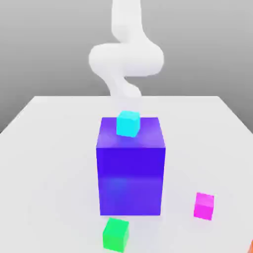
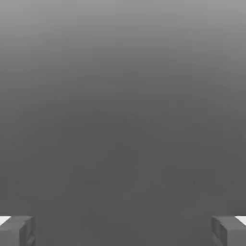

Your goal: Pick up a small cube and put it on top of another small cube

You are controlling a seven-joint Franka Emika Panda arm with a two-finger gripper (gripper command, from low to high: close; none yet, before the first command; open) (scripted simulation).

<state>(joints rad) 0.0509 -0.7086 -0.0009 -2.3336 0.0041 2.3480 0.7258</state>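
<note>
A green cube is seen at a blue-violet block's near left corner in the exterior view, a cyan cube on top; a magenta cube is placed right. The gripper's fingers are spread.

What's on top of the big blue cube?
A small cyan cube sits on the big blue cube; whatever lies beneath the cyan cube's base is covered.
</note>
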